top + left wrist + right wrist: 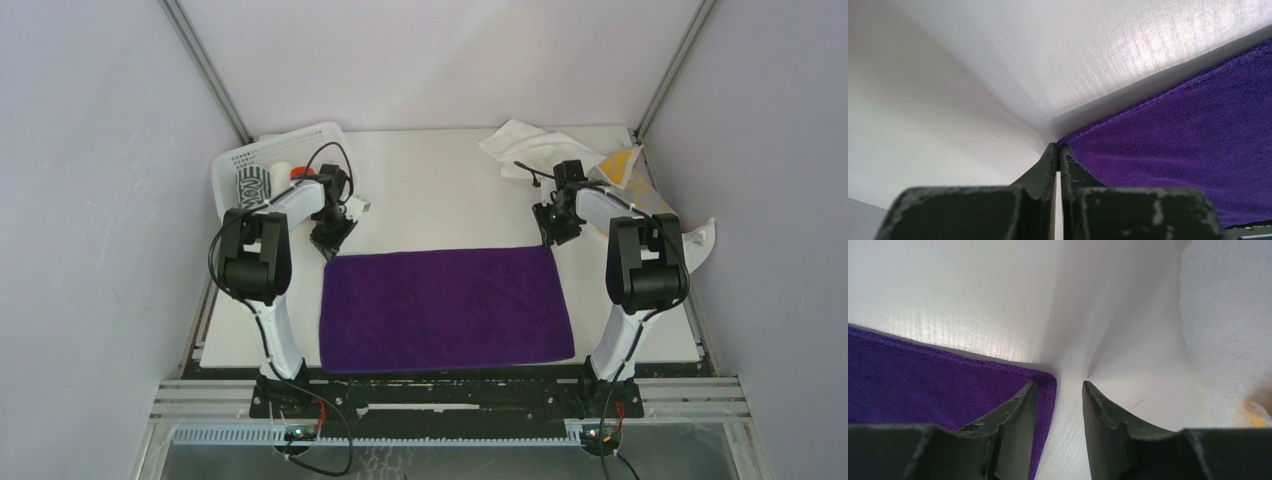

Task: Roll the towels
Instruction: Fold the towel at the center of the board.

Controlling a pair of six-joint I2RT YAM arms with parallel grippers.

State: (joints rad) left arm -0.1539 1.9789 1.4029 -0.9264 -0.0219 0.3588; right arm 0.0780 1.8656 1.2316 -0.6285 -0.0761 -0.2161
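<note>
A purple towel (445, 308) lies spread flat in the middle of the table. My left gripper (332, 243) is at its far left corner. In the left wrist view the gripper (1058, 146) is shut, with the tip of the purple towel (1188, 135) pinched between its fingertips. My right gripper (556, 232) is at the far right corner. In its wrist view the gripper (1058, 385) is open and straddles that corner: one finger (1013, 410) rests over the purple towel (923, 385), the other finger (1103, 410) over bare table.
A white mesh basket (240, 160) at the far left holds rolled towels: green-and-white (252, 186), white (281, 172) and orange-red (300, 173). A crumpled white towel (520, 145) and a yellow patterned towel (622, 165) lie at the far right, close behind my right gripper.
</note>
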